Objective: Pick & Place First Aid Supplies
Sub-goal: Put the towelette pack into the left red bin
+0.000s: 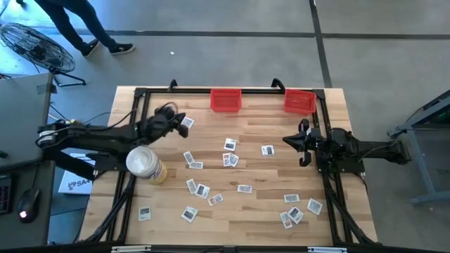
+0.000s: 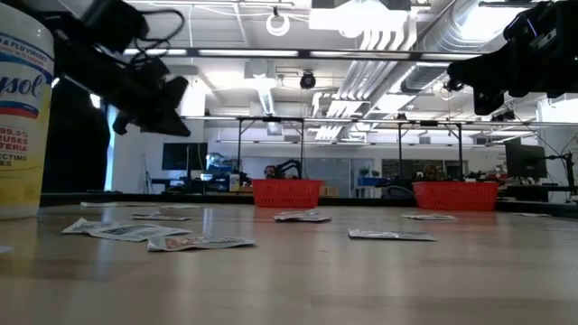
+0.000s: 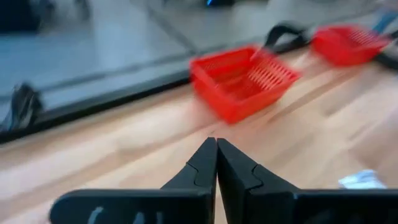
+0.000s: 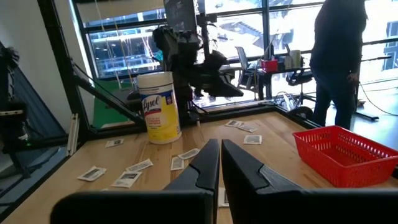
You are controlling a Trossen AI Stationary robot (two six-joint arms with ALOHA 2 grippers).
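Left gripper (image 1: 171, 114) hangs above the table near the left bin (image 1: 226, 100), fingers together, nothing between them in its wrist view. Right gripper (image 1: 302, 140) hovers just below the right bin (image 1: 299, 101), fingers also together and empty.

Packets (image 1: 230, 160) lie flat and scattered across the table middle and the side away from the bins; none visible inside either bin, so the task looks barely begun.

Key relation: 1 packet (image 1: 187, 123) lies just beside the left gripper, on its bin-ward side, so the left arm is clearly the nearer one for it. Its long axis looks tilted against the table edge, but exact angle is hard to tell. Nearest to the right gripper is a packet (image 1: 267, 150) toward the table middle, farther off.

Packets look small, thin, white with dark printed centres, lying flat; likely a hard pinch off the wood.

A wipes canister (image 1: 145, 164) stands beside the left arm, away from the bins. A person (image 1: 84, 24) stands beyond the table.
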